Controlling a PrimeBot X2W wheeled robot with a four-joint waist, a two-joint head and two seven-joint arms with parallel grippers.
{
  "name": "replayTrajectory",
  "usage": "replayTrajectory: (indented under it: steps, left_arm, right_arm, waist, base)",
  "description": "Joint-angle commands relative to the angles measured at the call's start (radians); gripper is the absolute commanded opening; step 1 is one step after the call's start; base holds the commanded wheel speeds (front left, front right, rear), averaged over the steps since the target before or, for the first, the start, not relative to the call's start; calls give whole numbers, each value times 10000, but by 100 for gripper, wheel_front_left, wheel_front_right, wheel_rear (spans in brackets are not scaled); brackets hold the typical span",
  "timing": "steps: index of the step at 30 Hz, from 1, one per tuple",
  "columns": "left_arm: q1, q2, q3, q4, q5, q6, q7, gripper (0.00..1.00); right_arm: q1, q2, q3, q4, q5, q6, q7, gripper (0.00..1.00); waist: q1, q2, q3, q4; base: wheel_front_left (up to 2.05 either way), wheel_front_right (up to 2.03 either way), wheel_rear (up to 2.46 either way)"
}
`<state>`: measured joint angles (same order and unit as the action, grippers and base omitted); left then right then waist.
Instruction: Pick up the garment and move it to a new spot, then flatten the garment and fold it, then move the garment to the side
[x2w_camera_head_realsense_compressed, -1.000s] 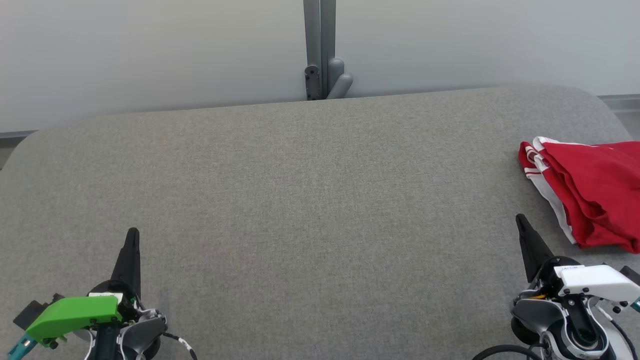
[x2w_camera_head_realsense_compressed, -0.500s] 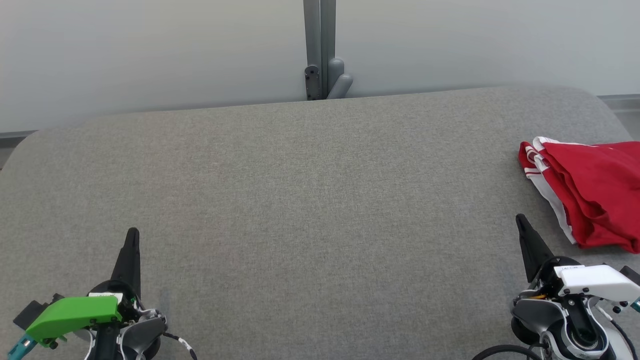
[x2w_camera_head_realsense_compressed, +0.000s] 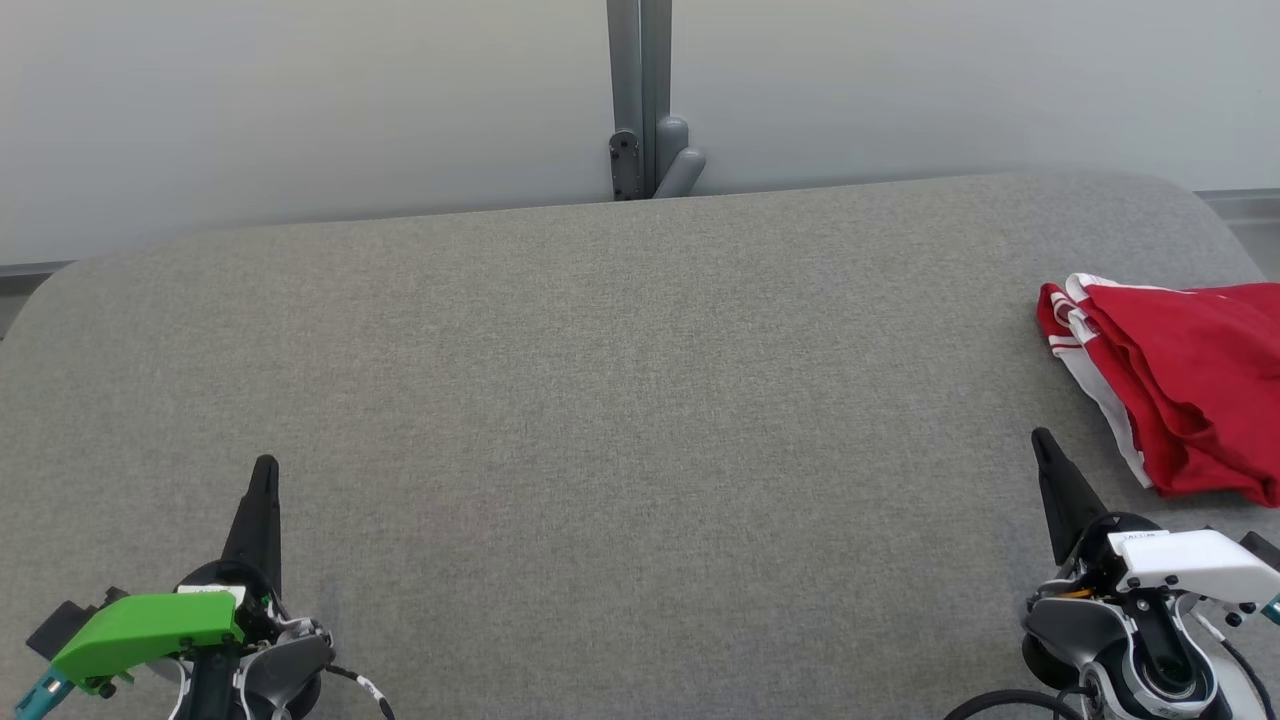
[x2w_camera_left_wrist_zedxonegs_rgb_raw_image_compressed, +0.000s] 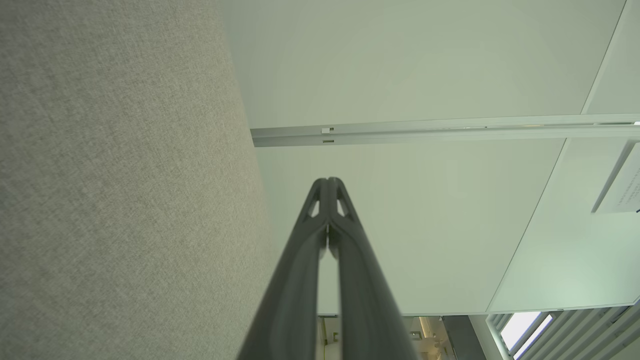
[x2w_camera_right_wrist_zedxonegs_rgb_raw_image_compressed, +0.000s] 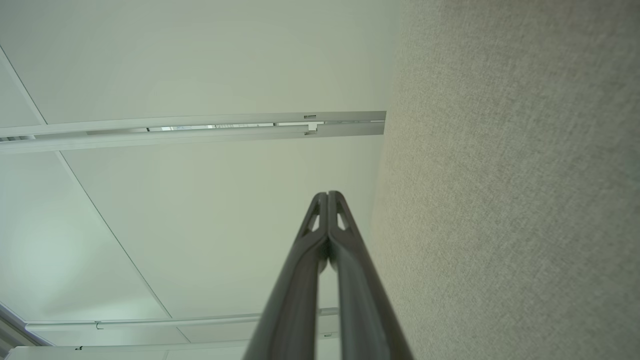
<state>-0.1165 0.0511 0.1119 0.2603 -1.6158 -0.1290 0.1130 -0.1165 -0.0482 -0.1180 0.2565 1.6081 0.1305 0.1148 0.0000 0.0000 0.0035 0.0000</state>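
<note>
A red garment (x2w_camera_head_realsense_compressed: 1185, 385) with white stripes lies folded at the right edge of the grey fabric table (x2w_camera_head_realsense_compressed: 620, 400), partly cut off by the head view's border. My right gripper (x2w_camera_head_realsense_compressed: 1043, 440) rests at the lower right, just left of and nearer than the garment, fingers pressed together and empty. My left gripper (x2w_camera_head_realsense_compressed: 265, 466) rests at the lower left, far from the garment, also shut and empty. In the wrist views the left gripper (x2w_camera_left_wrist_zedxonegs_rgb_raw_image_compressed: 328, 181) and the right gripper (x2w_camera_right_wrist_zedxonegs_rgb_raw_image_compressed: 328, 194) each show their tips touching with nothing between them.
A pale wall with a grey vertical post (x2w_camera_head_realsense_compressed: 640, 100) stands behind the table's far edge. The table's corners are rounded. A wide stretch of bare grey fabric lies between the two grippers.
</note>
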Motion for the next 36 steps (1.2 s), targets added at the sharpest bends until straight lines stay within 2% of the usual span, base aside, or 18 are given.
replayTrajectory:
  steps: [1,36]
  left_arm:
    - [-137,-2,31,-29,85,-33,29,0]
    - [-137,-3,33,-30,90,-33,33,0]
  right_arm:
    - [-95,-41,7,13,61,4,55,0]
    - [-95,-41,8,13,61,4,54,0]
  waist:
    - [0,0,0,0]
    - [0,0,0,0]
  base:
    - [0,0,0]
    - [0,0,0]
